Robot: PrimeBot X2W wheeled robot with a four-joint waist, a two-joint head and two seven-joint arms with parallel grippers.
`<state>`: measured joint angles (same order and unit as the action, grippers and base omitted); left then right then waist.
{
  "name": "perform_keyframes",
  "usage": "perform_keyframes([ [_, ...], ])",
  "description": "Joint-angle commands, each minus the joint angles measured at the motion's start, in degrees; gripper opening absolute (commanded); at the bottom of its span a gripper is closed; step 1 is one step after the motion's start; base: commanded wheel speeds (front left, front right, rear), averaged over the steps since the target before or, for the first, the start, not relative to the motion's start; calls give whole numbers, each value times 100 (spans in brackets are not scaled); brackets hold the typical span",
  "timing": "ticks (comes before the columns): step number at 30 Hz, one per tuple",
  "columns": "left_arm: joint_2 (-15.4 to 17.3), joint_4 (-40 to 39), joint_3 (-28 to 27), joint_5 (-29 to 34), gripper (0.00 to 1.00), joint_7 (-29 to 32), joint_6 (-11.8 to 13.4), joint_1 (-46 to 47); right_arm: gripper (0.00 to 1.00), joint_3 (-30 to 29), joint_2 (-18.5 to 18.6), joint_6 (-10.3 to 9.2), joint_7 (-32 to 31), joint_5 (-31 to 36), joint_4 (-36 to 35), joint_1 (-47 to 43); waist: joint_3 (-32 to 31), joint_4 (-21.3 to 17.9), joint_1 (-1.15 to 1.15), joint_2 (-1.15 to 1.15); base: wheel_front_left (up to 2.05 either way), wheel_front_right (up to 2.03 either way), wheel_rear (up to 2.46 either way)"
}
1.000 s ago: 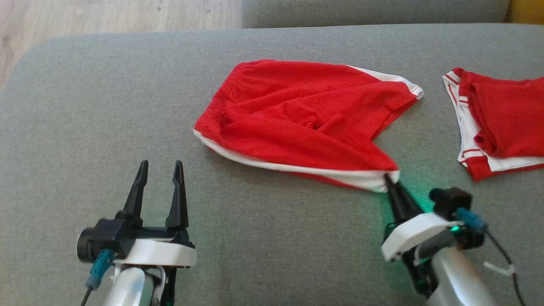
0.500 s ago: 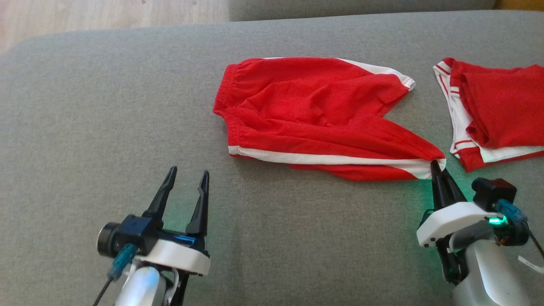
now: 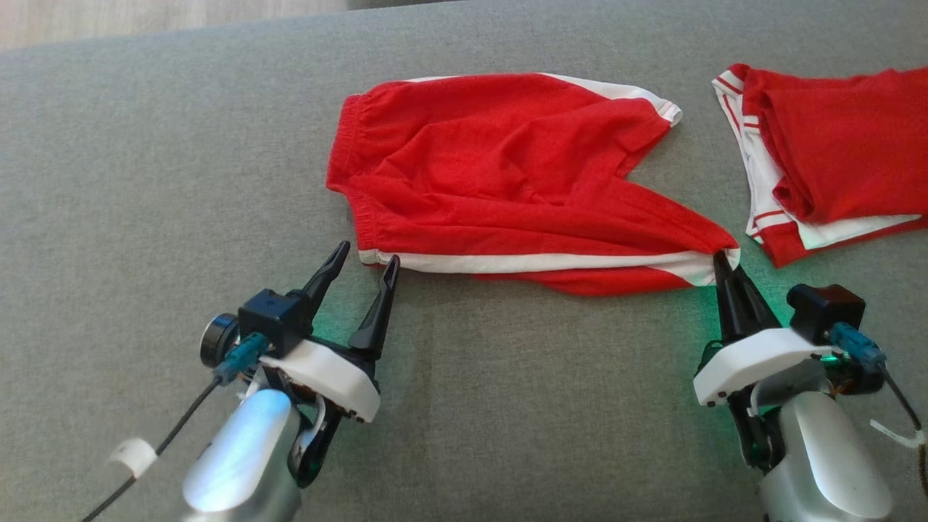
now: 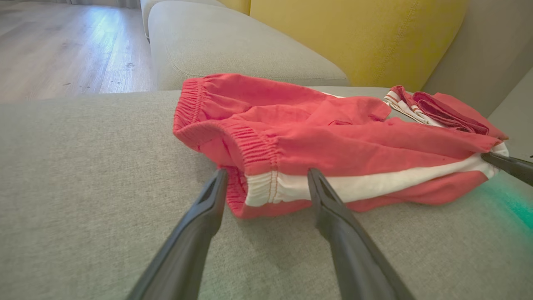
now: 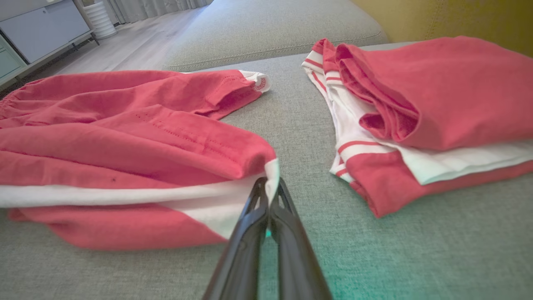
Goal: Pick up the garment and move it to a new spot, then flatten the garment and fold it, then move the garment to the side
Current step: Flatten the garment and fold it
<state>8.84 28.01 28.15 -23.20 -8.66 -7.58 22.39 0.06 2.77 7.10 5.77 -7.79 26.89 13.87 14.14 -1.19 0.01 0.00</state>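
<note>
**A:** Which step is this?

**B:** Flattening, I'd say. My left pincer (image 3: 367,254) is spread wide, its fingertips either side of the waistband corner at the left end of the garment (image 3: 507,174), not yet closed on it. The garment, red shorts with a white stripe, lies rumpled on the sofa seat (image 3: 145,181).

**A:** And the far end?

**B:** My right pincer (image 3: 719,255) is clamped on the garment's right hem corner. A folded red-and-white pile (image 3: 834,159) sits just beside that end.

**A:** Next?

**B:** Close the left on the waistband, I reckon, then draw both ends apart.
</note>
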Motion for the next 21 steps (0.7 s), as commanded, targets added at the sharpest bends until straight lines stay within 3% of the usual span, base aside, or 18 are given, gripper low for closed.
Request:
perform_keyframes([
  [1,157,-105,-122,-57,100,-54,11,204,0,153,10,39,4,-35,-191,163,17,-24,-1,0,0,0,0],
  [8,287,116,173,-338,100,-176,10,370,0,194,10,39,14,-41,-220,197,34,-95,-1,0,0,0,0],
  [9,296,137,213,-372,47,-185,10,386,0,197,10,39,13,-43,-223,200,35,-99,-1,0,0,0,0],
  [10,308,144,266,-407,0,-198,10,404,0,200,10,39,12,-46,-226,206,38,-103,-1,0,0,0,0],
  [21,593,-23,420,-572,0,-476,15,546,0,301,10,39,172,12,-548,332,-103,-67,-1,0,0,0,0],
])
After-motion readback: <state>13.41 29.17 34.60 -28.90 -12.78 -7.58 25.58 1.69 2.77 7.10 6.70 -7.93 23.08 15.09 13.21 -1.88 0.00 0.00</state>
